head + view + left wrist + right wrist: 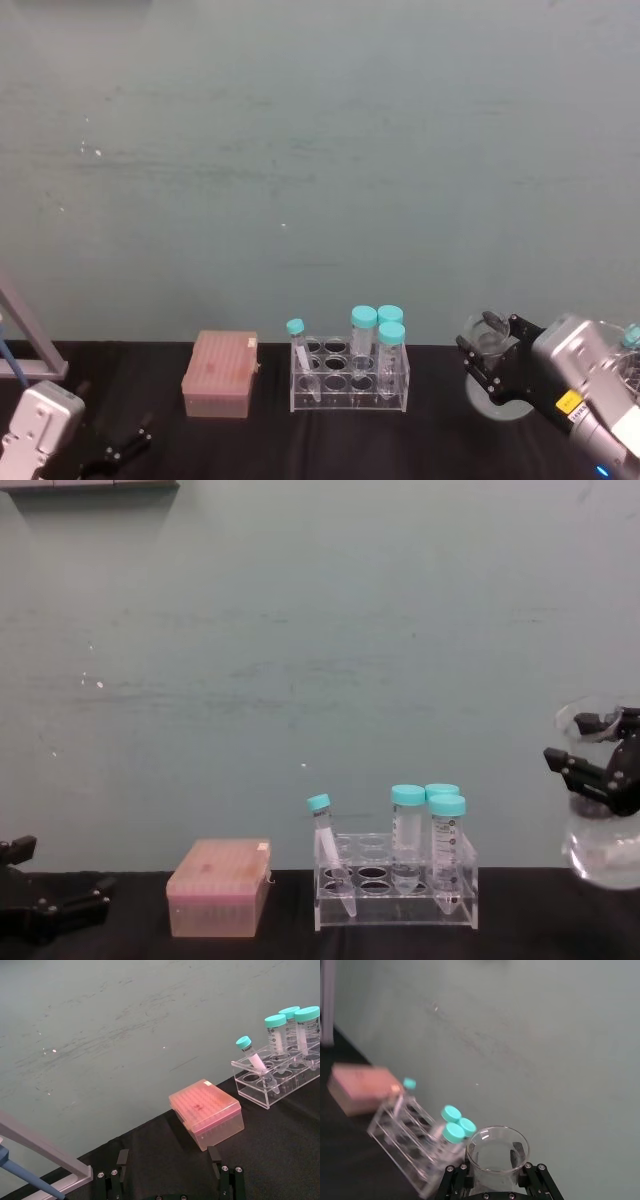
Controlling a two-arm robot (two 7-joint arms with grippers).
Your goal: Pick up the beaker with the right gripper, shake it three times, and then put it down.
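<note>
Right tool (598, 765) is pinched on the beaker (603, 858), closed from both sides on the narrow neck just under the flared rim; arm comes in from the lower right corner of the head view. Beaker hangs approx. upright at the far right, wide base down; in the chest view its base sits higher than the foot of the tube rack (397, 895), so it looks clear of the black worktop (440, 440), though no gap shows under it. It is to the right of the rack and apart from it. Right wrist view looks down into the open mouth w/ the tool's black frame on either side.

Rack is clear plastic, mid-worktop, w/ four blue-capped tubes (391, 345): three large ones upright at its right end, and one small one (300, 355) leaning at the left end. Pink box (220, 375) stands just left of the rack, not touching it, lid shut.

Left tool (170, 1175) is low at the left edge, near the worktop, fingers spread and holding nothing; it is well apart from the box and rack. A grey slanted bar (25, 335) stands at the far left, beside that arm. A plain teal wall (320, 150) runs behind everything.
</note>
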